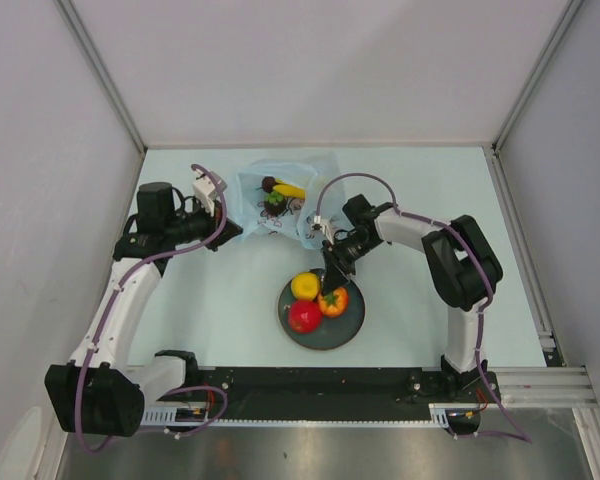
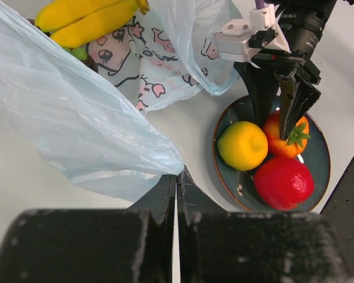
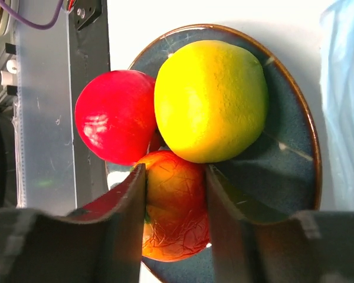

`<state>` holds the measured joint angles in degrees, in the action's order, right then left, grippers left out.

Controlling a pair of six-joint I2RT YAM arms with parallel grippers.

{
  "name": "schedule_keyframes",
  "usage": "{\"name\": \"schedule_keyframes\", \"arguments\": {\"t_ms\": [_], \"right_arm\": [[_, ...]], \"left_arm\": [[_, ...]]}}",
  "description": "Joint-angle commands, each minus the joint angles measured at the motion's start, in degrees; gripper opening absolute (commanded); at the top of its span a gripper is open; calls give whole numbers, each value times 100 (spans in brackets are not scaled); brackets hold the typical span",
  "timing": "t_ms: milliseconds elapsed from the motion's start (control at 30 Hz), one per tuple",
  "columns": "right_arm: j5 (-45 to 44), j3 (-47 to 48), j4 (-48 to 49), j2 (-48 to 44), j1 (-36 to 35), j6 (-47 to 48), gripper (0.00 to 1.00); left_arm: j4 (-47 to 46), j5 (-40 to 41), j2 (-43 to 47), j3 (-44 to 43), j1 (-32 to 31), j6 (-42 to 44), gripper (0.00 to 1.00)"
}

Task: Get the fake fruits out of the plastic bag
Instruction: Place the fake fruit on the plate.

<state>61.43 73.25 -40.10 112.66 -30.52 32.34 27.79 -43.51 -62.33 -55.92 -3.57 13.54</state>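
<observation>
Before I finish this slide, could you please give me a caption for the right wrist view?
Right gripper, jaws open around the orange fruit on the plate, beside yellow fruit and apple.

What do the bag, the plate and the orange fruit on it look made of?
The bag looks like thin plastic film: translucent light blue, crinkled, with a printed cartoon panel. The plate is probably glazed ceramic: dark teal, brown rim, glossy highlights; hard plastic is possible. The orange fruit is likely moulded plastic or foam: shiny skin with fine streaks.
</observation>
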Motion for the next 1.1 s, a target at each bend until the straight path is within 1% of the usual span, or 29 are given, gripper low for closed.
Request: {"name": "schedule_keyframes", "arguments": {"t_ms": [0,33,67,167,267,333,367,400,433,500,533,567,600,633,700,733,767,800,833,900,933,1000,1033,1067], "right_arm": [[-236,172,257,11,20,27,55],[-263,172,257,-51,37,-51,95],[-280,180,257,-182,64,-96,100],[-289,216,248,-498,213,-333,100],[-228,286,161,-1025,406,-500,100],[-167,627,-128,-1290,529,-448,100],[-140,820,-522,-1343,565,-395,100],[-105,1292,-691,-1378,574,-430,100],[-131,1523,-893,-1370,574,-552,100],[-333,2067,-895,-1265,548,-1437,100],[-351,2549,-721,-1099,521,-1771,100],[-212,2693,-510,-1045,512,-2358,100],[-141,2816,-238,-1010,477,-2555,100],[-149,2843,391,-1001,373,-2714,99],[-534,2966,817,-904,205,-2917,100],[-1005,3080,1176,-747,48,-3074,100],[-1184,3098,1423,-676,12,-3206,100],[-1334,3098,1904,-580,-23,-3407,100],[-1466,3107,2083,-431,-59,-3383,100],[-1958,3238,2164,-237,-199,-3252,100],[-2133,3509,2068,-1,-252,-3251,100],[-2283,3626,1979,142,-401,-3041,100],[-2650,3582,2040,194,-445,-3058,98],[-2802,3443,2137,256,-472,-3110,93]], "left_arm": [[-107,-70,1,-33,41,-9,0],[-107,-79,10,-33,41,-1,0],[-107,-79,10,-42,41,-1,0],[-98,-123,10,-42,41,-9,0],[-125,-193,19,-42,41,-71,0],[-151,-202,36,-42,41,-97,0],[-142,-193,45,-42,41,-97,0],[-151,-202,54,-50,41,-97,0],[-142,-202,71,-59,41,-97,0],[-99,-228,89,-68,32,16,0],[15,-228,106,-129,-29,87,0],[85,-185,98,-182,-82,227,0],[243,-176,89,-235,-178,289,0],[305,-184,54,-357,-222,342,0],[385,-228,1,-463,-310,351,0],[368,-255,-25,-542,-328,325,0],[341,-272,-69,-569,-346,238,0],[271,-299,-78,-621,-337,185,0],[245,-299,-95,-744,-337,132,0],[192,-299,-122,-928,-346,0,0],[183,-290,-148,-1103,-337,-27,0],[192,-316,-192,-1245,-337,-97,0],[192,-360,-201,-1333,-337,-123,0],[174,-386,-192,-1342,-337,-132,0]]}}
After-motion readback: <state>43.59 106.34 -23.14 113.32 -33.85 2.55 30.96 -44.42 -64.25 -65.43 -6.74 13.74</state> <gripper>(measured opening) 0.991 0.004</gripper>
